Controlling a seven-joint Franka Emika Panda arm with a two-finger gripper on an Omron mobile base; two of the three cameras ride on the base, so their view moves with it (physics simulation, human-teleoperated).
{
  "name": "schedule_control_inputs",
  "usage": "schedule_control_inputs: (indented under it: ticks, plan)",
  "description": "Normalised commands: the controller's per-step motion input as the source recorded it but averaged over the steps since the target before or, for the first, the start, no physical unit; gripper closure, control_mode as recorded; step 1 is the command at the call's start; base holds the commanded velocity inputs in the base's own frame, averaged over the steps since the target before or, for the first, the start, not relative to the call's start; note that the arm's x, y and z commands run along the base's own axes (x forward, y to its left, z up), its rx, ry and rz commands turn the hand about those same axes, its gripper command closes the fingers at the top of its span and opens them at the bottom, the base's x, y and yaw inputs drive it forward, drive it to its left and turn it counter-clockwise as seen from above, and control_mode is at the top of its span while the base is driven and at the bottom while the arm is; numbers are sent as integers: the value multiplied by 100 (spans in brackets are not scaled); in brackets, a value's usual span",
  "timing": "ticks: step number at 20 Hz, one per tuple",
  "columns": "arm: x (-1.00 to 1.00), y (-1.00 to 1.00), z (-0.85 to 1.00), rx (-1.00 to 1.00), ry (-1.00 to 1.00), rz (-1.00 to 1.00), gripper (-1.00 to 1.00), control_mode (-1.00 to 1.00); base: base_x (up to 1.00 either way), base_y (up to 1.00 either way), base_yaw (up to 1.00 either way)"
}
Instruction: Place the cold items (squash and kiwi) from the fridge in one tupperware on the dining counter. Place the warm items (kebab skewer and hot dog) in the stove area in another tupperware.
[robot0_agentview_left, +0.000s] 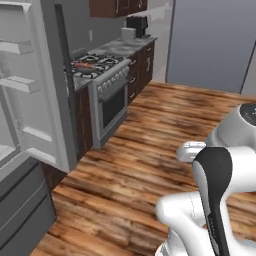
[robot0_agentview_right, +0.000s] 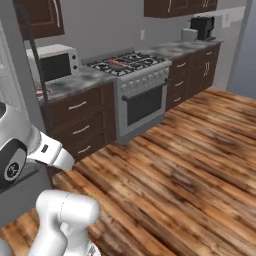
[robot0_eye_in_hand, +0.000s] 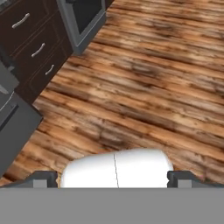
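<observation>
- The gripper points down at the wooden floor; its two dark fingertips stand far apart at the bottom of the hand view, so it is wide open and carries nothing.
- In the left base view the fridge fills the 9 o'clock side with its door swung open, and white shelves show inside; I cannot tell whether squash or kiwi lie in there.
- The stove stands at about 11 o'clock in that view, just beyond the fridge door.
- On its burners lies something reddish, too small to tell whether it is the kebab skewer or the hot dog.
- In the right base view the same stove sits at about 12 o'clock, with a reddish item on its top.
- A microwave rests on the grey counter at about 10 o'clock, beside the stove.
- Dark drawers with pale handles sit under that counter.
- A black coffee machine stands on the far counter at about 1 o'clock, with a pale toaster-like box just beside it.
- The hand view shows the dark drawers at 10 o'clock and the oven's lower edge at 11 o'clock.
</observation>
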Motion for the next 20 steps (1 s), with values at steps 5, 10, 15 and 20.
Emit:
schedule_control_inputs:
  ticks: [5,10,15,20]
  plan:
    - [0,0,0,0,0,0,-100,100,100,-15,25]
    - [0,0,0,0,0,0,-100,100,100,-16,28]
    - [0,0,0,0,0,0,-100,100,100,-28,35]
    - [0,0,0,0,0,0,-100,100,100,-28,38]
